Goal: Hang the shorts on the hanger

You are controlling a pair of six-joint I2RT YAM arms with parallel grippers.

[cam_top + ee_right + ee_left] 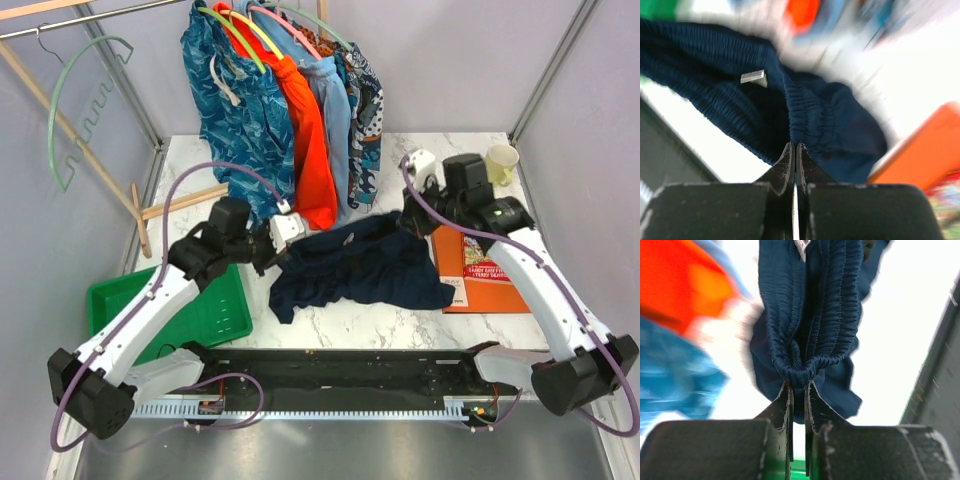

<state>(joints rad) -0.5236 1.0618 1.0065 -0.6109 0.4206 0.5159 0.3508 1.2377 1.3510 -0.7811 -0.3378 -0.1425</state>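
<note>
The dark navy shorts (360, 265) hang between my two grippers just above the marble table. My left gripper (283, 252) is shut on the bunched waistband (800, 372) at the left end. My right gripper (408, 222) is shut on the waistband (807, 120) at the right end; a white label (753, 77) shows inside. The pale mint-green hanger (85, 110) hangs by its metal hook from the rail at the far left, away from both grippers.
Teal patterned shorts (235, 95), bright orange shorts (310, 150) and other garments hang on the rack at the back centre. A green tray (205, 315) lies front left. An orange book (485, 270) lies right. A cup (503, 162) stands back right.
</note>
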